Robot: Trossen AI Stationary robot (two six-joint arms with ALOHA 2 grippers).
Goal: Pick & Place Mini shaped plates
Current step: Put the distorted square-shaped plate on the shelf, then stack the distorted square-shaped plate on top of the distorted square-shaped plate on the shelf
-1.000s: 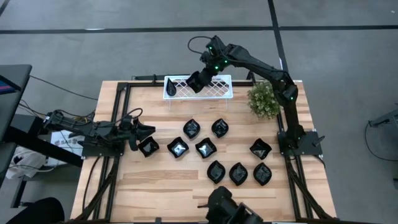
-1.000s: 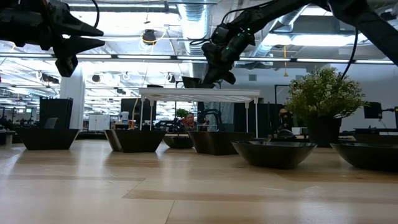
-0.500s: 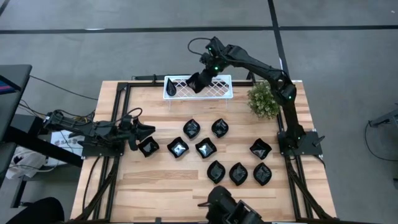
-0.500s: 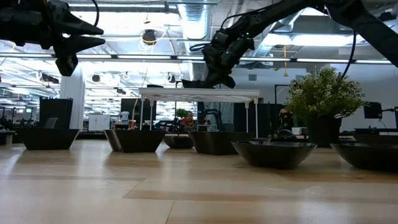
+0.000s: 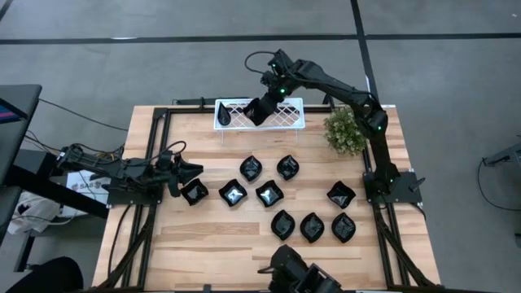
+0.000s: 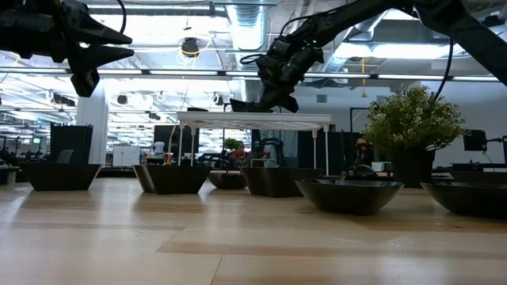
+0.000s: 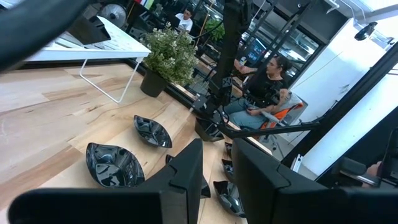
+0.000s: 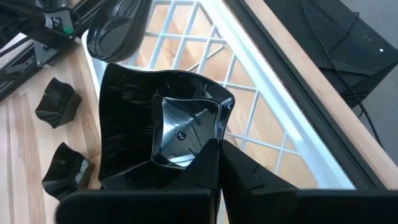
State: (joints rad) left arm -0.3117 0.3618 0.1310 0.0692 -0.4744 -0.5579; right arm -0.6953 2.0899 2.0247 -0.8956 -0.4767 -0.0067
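Note:
My right gripper is at the table's far side, over the white lattice tray, shut on a glossy black rounded-square mini plate. A slim teardrop plate lies in the tray's left end. Several more black plates rest on their bases on the wood, among them one at the left and a leaf-shaped one. My left gripper hovers open near the table's left edge, above the leftmost plate, with nothing between its fingers. My right gripper pinches the square plate by its rim at the side nearest the wrist, between its two fingers. The fingers slant down from the table's right. The plate is tilted just above the tray's lattice; whether it touches the tray I cannot tell.
A green potted plant stands at the far right, next to the tray. The tray stands on thin wire legs. Black frame rails run along the table's left and right edges. People sit in the room beyond the table.

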